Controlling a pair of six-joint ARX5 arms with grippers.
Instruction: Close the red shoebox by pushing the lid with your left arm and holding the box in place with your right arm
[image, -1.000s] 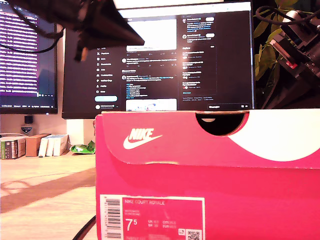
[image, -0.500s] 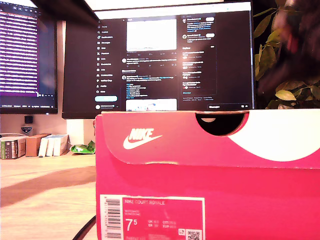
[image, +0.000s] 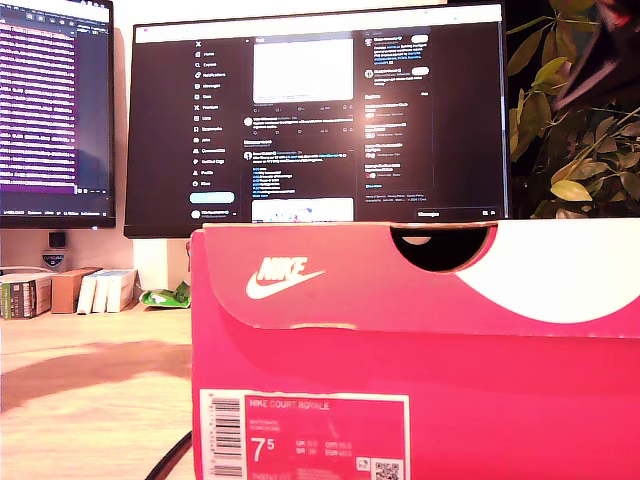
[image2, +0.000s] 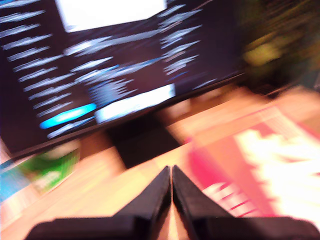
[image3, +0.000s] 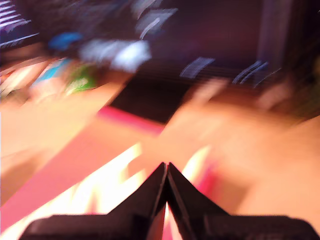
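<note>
The red Nike shoebox (image: 420, 350) fills the lower part of the exterior view, its lid (image: 400, 275) lying down flat on the box. No gripper touches it there. A blurred dark arm (image: 600, 55) shows at the exterior view's top right, in front of the plant. In the first wrist view my first gripper (image2: 171, 167) is shut and empty, in the air with the blurred shoebox (image2: 260, 155) off to one side. My second gripper (image3: 166, 164) is also shut and empty, hovering above the red and white shoebox (image3: 100, 170) top.
Two monitors (image: 320, 120) stand behind the box on the wooden desk (image: 90, 380). Small boxes (image: 60, 290) and a green packet (image: 165, 295) sit at the exterior view's left. A plant (image: 580, 170) is at its right. A black cable (image: 175, 455) runs beside the box.
The dark arm at the exterior view's top left has risen out of the picture. The arm at the top right has also lifted and is now a blur. The box has not moved.
</note>
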